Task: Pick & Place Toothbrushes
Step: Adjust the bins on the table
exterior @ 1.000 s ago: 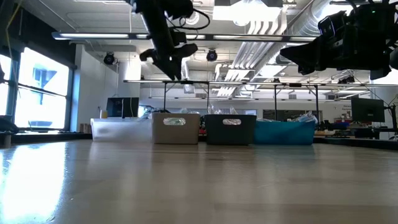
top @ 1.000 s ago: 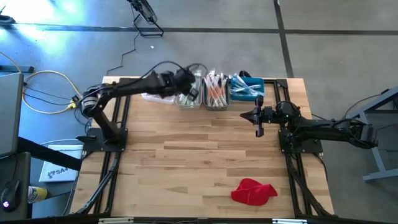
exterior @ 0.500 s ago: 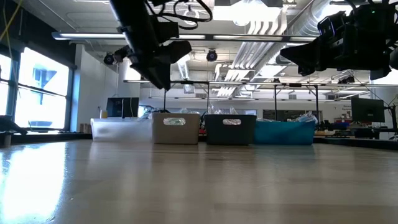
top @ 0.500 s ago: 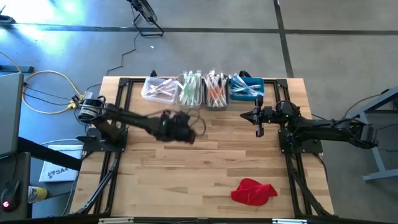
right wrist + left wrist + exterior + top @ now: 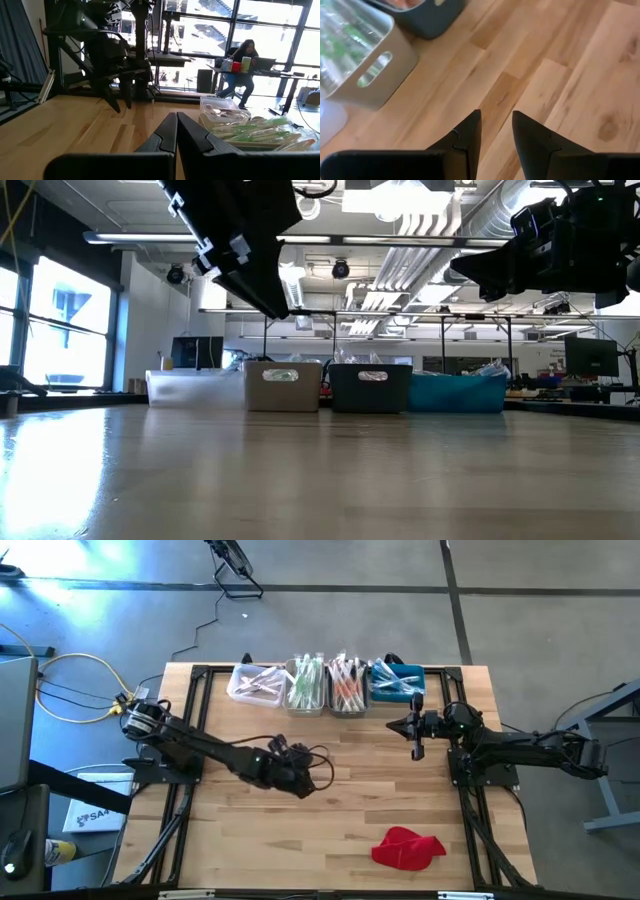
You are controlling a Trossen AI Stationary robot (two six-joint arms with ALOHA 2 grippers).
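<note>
**A:** And the left pincer has swung right away from the bins, out over bare table near the middle!

**B:** Big move. A second ago it hung over the beige bin at the back edge; now it sits well clear of the whole row, tips pointing down at the wood.

**A:** Carrying anything?

**B:** No. In the left wrist view its fingers stand parted with plain planks showing through the gap. Nothing between them.

**A:** So where are the toothbrushes?

**B:** All in the four bins along the far edge. Wrapped bundles in the white bin, green handles in the beige one, orange in the grey bin, more in the blue bin. None loose on the wood that I can see.

**A:** And the right pincer?

**B:** Hasn't budged. It waits by the blue bin, tips pressed together, holding nothing.

**A:** Your read?

**B:** Looks like a drop into the bins just finished and the left arm is backing off, with no brush left to fetch. The red cloth lies untouched near the front.
</note>
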